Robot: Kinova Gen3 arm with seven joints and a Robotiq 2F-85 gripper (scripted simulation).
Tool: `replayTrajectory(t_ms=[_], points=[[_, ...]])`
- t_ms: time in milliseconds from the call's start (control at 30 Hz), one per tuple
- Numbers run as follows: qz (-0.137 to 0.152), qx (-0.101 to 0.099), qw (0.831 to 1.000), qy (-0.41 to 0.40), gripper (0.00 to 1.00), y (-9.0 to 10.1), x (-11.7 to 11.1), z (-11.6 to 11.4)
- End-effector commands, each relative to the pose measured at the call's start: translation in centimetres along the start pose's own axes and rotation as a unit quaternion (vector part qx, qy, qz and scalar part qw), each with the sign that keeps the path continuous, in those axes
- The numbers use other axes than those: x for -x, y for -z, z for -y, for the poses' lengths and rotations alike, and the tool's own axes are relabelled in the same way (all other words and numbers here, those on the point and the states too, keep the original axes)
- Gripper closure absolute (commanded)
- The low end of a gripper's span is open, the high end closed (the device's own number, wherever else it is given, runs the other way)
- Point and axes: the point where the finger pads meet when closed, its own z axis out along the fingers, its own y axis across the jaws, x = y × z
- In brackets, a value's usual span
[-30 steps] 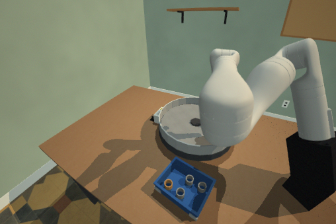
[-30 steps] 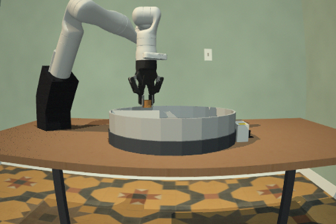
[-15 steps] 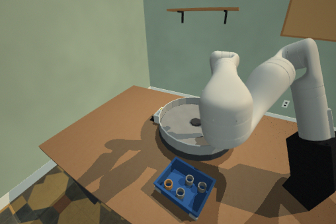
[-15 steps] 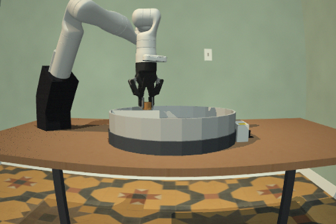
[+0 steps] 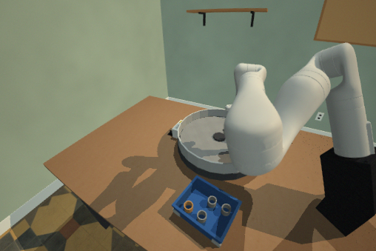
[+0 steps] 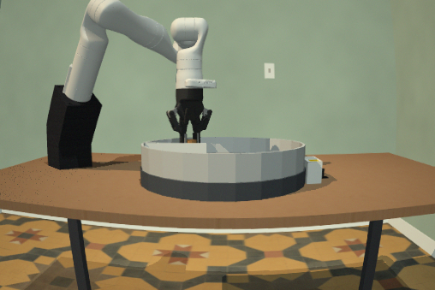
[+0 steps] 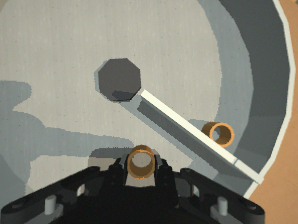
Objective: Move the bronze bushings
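My gripper [image 6: 191, 139] [image 7: 141, 162] is shut on an upright bronze bushing [image 6: 192, 141] [image 7: 141, 174]. It holds it over the turntable's disc [image 5: 200, 127] [image 7: 170, 40], its lower end hidden behind the rim in the exterior view. The dark hub [image 5: 219, 137] [image 7: 119, 79] is ahead of it in the wrist view. Another bronze bushing [image 7: 212, 127] stands upright on the disc, beyond the white divider. In the blue crate [image 5: 231, 223], one bronze bushing [image 5: 188, 211] stands at the left, with three steel bushings [image 5: 212, 205] [image 5: 201, 221] [image 5: 226, 214]. The top view does not show the gripper.
A raised wall [image 5: 207, 164] [image 6: 223, 166] rings the disc. The white divider [image 7: 190, 127] runs from near the hub to this wall, between the held bushing and the standing one. A small white box [image 5: 177, 129] [image 6: 313, 170] sits against the turntable's outside.
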Motion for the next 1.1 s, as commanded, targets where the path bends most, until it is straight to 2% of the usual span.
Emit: replayTrajectory(t_ms=[0, 267, 1067], points=[[-0.004, 0.002, 1.0, -0.004, 1.0, -0.7, -0.3, -0.1], [-0.004, 0.002, 1.0, -0.004, 1.0, -1.6, -0.2, -0.1], [-0.004, 0.003, 1.0, -0.005, 1.0, -1.8, -0.2, -0.2]])
